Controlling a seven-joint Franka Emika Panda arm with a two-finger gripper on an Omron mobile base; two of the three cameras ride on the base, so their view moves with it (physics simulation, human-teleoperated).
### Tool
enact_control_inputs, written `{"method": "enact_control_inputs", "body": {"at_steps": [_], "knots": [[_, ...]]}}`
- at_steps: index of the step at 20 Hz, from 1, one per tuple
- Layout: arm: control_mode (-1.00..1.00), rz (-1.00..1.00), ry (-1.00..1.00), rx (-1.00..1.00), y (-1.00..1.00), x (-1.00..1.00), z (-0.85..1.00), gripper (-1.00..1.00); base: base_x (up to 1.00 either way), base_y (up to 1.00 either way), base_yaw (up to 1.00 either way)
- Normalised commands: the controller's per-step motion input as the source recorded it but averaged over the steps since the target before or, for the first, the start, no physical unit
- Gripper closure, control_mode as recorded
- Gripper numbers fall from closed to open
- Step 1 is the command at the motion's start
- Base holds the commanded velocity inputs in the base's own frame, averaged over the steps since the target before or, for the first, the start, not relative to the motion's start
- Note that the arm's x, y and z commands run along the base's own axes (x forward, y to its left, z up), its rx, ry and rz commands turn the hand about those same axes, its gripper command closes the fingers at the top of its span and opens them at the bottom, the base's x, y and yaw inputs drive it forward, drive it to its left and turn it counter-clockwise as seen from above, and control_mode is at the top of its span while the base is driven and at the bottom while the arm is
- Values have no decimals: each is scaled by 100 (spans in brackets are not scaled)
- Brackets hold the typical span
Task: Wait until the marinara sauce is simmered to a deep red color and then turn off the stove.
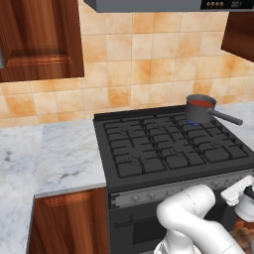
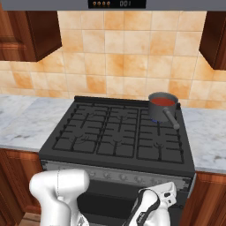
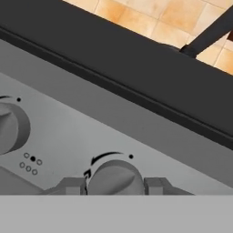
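Note:
The marinara sauce [image 1: 199, 102] [image 2: 164, 101] is a red disc inside the dark grey saucepan [image 1: 197, 113] [image 2: 160, 109] on the stove's back right burner, where a blue flame [image 1: 192, 122] shows under the pan. The stove [image 1: 163, 149] [image 2: 114, 132] is black with cast-iron grates and a grey knob strip [image 3: 68, 136]. In the hand view my gripper [image 3: 113, 185] is low at the front strip, its two fingers pressed against either side of a round grey knob [image 3: 113, 175].
A second knob [image 3: 11, 127] sits to the left on the strip. The saucepan's handle [image 3: 207, 34] sticks out toward the stove's front right. Marble counters [image 1: 59, 154] [image 2: 207, 132] flank the stove, with wooden cabinets below and above.

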Motion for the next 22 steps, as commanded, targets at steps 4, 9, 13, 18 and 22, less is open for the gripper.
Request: {"method": "enact_control_inputs", "body": {"at_steps": [4,9,13,18,22], "knots": [[-100,0,7,9,0,0,0,100,0,0,0],[-100,0,1,11,0,0,0,100,0,0,0],[-100,0,2,13,0,0,0,100,0,0,0],[-100,0,2,13,-1,0,0,100,0,0,0],[-100,-1,3,15,0,0,0,100,0,0,0]]}}
